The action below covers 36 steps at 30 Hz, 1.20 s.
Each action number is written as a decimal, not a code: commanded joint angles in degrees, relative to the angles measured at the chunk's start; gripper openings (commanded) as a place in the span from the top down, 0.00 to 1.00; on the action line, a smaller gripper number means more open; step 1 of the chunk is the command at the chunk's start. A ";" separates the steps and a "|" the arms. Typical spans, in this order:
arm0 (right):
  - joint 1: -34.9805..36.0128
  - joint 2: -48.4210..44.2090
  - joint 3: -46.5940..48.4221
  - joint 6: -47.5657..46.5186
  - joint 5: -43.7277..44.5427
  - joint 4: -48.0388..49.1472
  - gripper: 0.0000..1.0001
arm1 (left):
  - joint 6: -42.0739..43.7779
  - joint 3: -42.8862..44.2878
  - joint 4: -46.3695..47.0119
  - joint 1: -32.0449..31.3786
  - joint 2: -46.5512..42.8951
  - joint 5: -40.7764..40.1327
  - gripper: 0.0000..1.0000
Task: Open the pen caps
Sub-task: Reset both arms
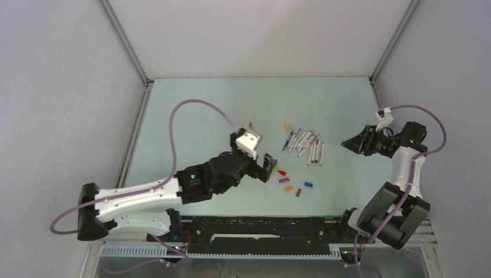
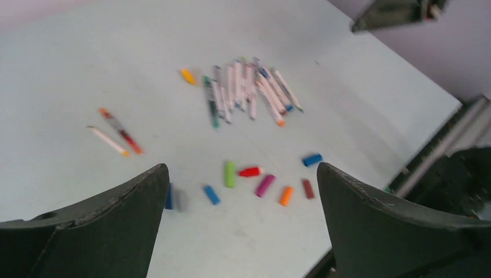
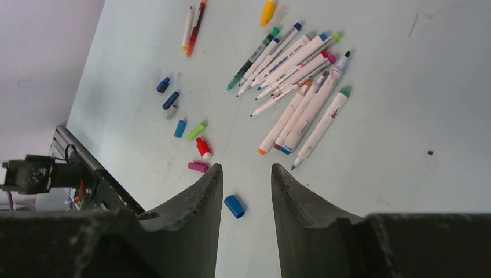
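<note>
Several loose pen caps lie in a row near the table's middle: green (image 2: 230, 174), red (image 2: 250, 171), magenta (image 2: 265, 185), orange (image 2: 286, 196), dark red (image 2: 308, 188) and blue (image 2: 312, 159). More blue ones (image 2: 211, 194) and a grey one (image 2: 180, 200) sit to the left. My left gripper (image 2: 241, 168) hovers over them, open wide and holding nothing. My right gripper (image 3: 246, 168) is open partway with nothing between its fingers; a blue cap (image 3: 234, 206) lies on the table well to its left. In the top view the left gripper (image 1: 269, 167) is just left of the caps and the right gripper (image 1: 345, 143) is right of the pens.
A pile of white pen barrels (image 1: 307, 145) lies behind the caps, with a lone orange cap (image 1: 286, 125) beyond it. Two separate pens (image 2: 120, 130) rest farther left. A black rail (image 1: 260, 223) runs along the near table edge.
</note>
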 commanded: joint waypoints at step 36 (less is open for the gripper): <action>12.82 -9.73 1.23 -25.63 19.12 -8.24 0.54 | -1.88 -1.77 -7.29 45.40 -5.36 25.01 0.02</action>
